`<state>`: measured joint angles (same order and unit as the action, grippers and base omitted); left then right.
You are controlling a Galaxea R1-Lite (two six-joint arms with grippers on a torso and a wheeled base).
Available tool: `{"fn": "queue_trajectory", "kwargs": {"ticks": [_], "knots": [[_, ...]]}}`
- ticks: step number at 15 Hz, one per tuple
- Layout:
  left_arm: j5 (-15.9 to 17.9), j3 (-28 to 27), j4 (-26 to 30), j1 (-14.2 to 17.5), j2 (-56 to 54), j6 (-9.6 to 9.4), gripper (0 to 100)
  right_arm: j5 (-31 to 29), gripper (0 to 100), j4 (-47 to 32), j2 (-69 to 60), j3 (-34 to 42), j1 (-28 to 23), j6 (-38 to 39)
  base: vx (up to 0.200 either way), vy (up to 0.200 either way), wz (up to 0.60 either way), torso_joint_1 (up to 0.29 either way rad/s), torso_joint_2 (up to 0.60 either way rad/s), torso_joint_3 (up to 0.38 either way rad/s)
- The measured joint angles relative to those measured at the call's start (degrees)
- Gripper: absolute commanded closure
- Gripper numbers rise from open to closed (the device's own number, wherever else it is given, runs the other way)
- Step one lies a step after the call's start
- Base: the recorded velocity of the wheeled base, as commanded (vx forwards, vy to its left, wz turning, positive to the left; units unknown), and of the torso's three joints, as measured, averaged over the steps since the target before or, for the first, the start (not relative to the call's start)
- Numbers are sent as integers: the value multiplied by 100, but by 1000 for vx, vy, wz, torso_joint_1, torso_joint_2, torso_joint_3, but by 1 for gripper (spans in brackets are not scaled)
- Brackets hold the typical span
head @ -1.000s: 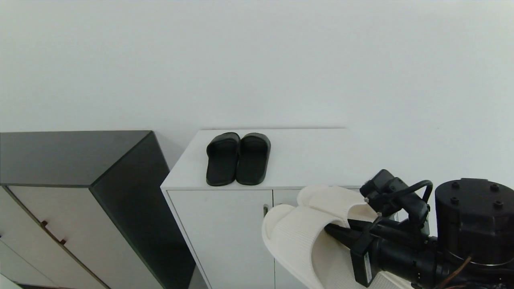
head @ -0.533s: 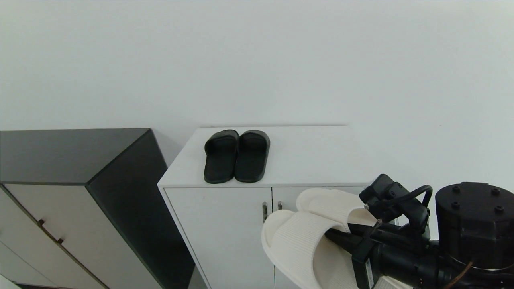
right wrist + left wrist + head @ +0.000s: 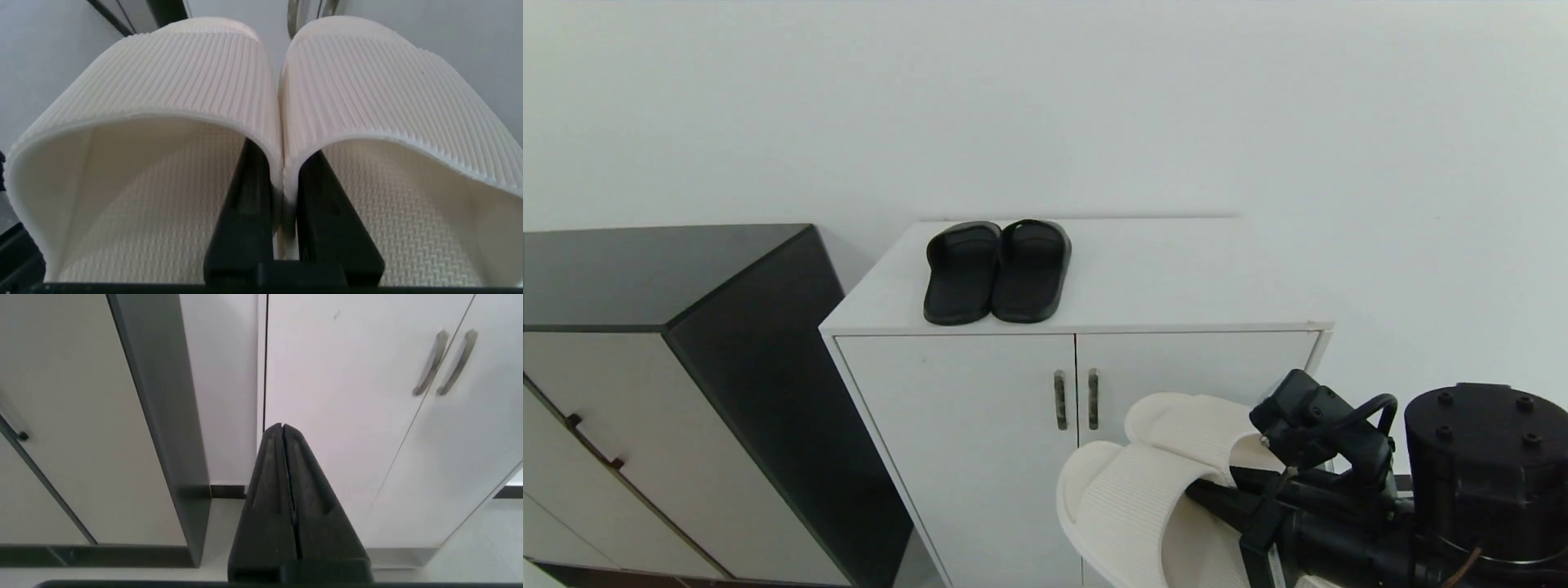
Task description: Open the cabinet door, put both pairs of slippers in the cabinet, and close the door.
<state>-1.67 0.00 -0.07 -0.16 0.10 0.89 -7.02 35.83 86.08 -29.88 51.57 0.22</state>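
right end effector pinches both white slippers by inner straps; likely light, squashy foam; left end effector pressed together

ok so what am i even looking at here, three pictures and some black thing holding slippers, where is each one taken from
This is a two-armed robot, seen through its own cameras. The wide picture comes from a camera on its head. It looks at a white cabinet whose doors are shut. A pair of black slippers lies on top, and a dark cabinet stands beside it on the robot's left. The other two pictures come from cameras on the wrists. The right hand is a two-fingered clamp. One finger sits inside each of the white slippers, pinching the pair together in front of the doors. The left hand is shut, holds nothing, and points at the cabinet fronts.
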Motion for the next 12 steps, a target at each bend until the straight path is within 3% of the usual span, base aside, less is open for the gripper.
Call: {"fn": "queue_trajectory", "kwargs": {"ticks": [1, 2, 12], "knots": [[6, 0, 0, -2, 0, -2, 100, 0, 100, 0, 2, 9, 11, -4, 0, 0, 0, -193, 515, 315], [15, 0, 0, -2, 0, 1, 0, 5, 100, 5, 11, 22, 28, -1, 0, 0, 0, -198, 520, 315], [22, 0, 0, -2, 0, 12, 0, 7, 100, 18, 207, 128, 205, 0, 0, 0, 0, -159, 484, 321]]}}
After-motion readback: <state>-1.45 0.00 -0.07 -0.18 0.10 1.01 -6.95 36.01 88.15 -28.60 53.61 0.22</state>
